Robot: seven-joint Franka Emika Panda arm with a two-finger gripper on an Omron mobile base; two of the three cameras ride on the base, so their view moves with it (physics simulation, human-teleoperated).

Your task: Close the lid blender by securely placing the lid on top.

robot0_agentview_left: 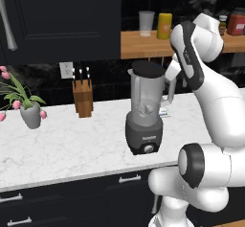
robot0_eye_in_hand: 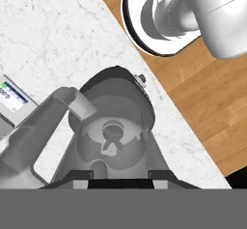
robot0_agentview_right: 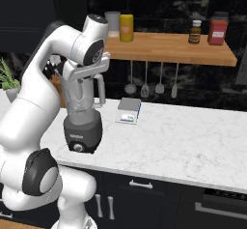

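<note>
the lid (robot0_agentview_left: 148,69) is a flat black disc lying on the mouth of the blender (robot0_agentview_left: 144,113), seen in the left base view; it looks slightly tilted, its left edge a touch higher. whether it is fully seated cannot be told. the blender stands upright on the white marble counter (robot0_agentview_left: 72,142), near the front edge, its clear greyish jar on a dark grey base with a round knob facing forward. in the right base view the jar handle (robot0_agentview_right: 100,92) points to the right.

the claw (robot0_agentview_right: 82,70) sits beside the jar top, its white hand just right of the lid in the left base view. how wide its fingers stand, and whether they grip the lid, cannot be told: the hand hides them. the hand view looks straight down through the clear jar to the blade (robot0_eye_in_hand: 112,137) at the bottom.

just beside the blender, toward the wall, a small white scale (robot0_agentview_right: 129,111) lies flat on the counter. farther left stand a wooden knife block (robot0_agentview_left: 83,96) and a grey vase of pink flowers (robot0_agentview_left: 29,111). on the wooden shelf (robot0_agentview_right: 169,49) above are a clear cup (robot0_agentview_left: 146,23), a yellow cup (robot0_agentview_left: 164,26), a brown bottle (robot0_agentview_right: 195,32) and a red jar (robot0_agentview_right: 218,28). utensils (robot0_agentview_right: 144,80) hang under the shelf.
</note>
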